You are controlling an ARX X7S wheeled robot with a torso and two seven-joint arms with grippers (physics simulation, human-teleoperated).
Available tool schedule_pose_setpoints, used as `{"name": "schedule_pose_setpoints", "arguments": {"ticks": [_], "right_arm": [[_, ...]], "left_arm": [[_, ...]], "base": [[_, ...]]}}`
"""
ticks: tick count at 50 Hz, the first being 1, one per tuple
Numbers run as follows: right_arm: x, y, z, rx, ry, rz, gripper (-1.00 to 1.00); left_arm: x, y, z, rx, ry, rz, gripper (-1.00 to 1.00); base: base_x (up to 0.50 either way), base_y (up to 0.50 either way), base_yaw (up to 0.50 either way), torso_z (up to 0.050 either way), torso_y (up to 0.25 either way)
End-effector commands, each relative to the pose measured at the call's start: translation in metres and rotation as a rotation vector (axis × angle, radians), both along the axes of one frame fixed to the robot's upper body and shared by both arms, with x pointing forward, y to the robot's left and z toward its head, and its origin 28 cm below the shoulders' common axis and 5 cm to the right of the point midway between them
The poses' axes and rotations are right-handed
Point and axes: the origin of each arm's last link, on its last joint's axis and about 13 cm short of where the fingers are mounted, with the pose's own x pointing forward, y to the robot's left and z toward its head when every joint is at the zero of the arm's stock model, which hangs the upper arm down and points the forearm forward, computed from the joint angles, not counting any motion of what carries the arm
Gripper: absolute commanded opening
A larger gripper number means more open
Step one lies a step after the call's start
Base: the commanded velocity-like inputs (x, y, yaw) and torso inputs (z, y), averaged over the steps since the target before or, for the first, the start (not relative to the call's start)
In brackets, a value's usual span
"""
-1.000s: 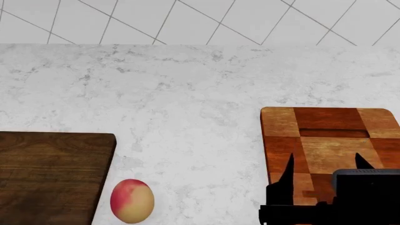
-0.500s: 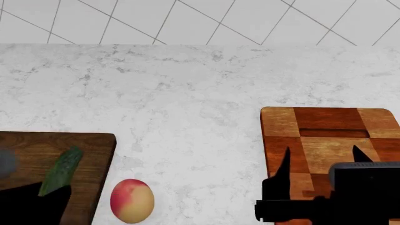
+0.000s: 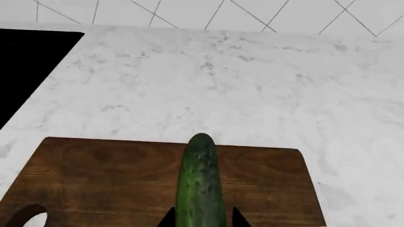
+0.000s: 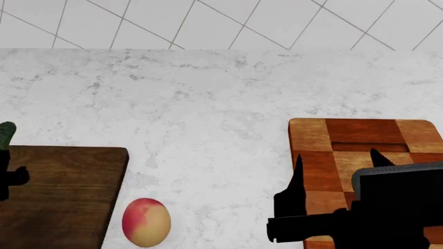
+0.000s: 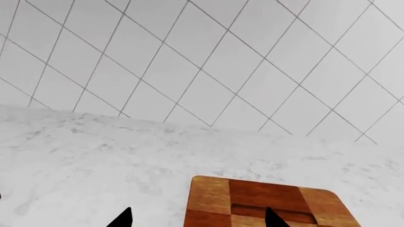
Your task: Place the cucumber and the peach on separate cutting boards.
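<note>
My left gripper (image 3: 202,218) is shut on the dark green cucumber (image 3: 200,175) and holds it over the dark walnut cutting board (image 3: 94,184). In the head view only the cucumber tip (image 4: 7,134) and a bit of that gripper (image 4: 8,176) show at the left edge, by the walnut board (image 4: 69,197). The peach (image 4: 146,222) lies on the counter just right of that board. My right gripper (image 4: 337,157) is open and empty, above the near left part of the checkered cutting board (image 4: 360,136), which also shows in the right wrist view (image 5: 265,196).
The white marble counter (image 4: 207,104) runs back to a tiled wall (image 4: 221,21). A black area (image 3: 28,66) lies beyond the counter's edge, off the walnut board's far corner, in the left wrist view.
The left gripper came into view with the cucumber over the walnut board, then shifted to the head view's left edge. The right gripper has moved a little left and forward.
</note>
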Motion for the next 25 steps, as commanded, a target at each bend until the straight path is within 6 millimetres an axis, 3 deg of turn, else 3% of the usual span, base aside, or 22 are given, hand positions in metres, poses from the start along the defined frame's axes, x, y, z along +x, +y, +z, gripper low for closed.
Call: {"name": "schedule_pose_setpoints", "arguments": {"ticks": [1,17,25], "right_arm": [[-0.001,0.001,-0.003,0.003,0.022,0.015,1.0],[0.0,0.002,-0.012,0.007,0.053,0.021,1.0],[-0.002,0.003,-0.017,0.013,0.065,0.024,1.0]], "left_arm": [[0.028,0.023,-0.016,-0.002,0.09,0.043,-1.0],[0.026,0.027,-0.04,0.02,0.184,0.031,-1.0],[0.029,0.023,-0.033,0.02,0.175,0.017,-1.0]], "base": [[0.0,0.0,0.0,0.0,0.0],[0.0,0.0,0.0,0.0,0.0],[0.0,0.0,0.0,0.0,0.0]]}}
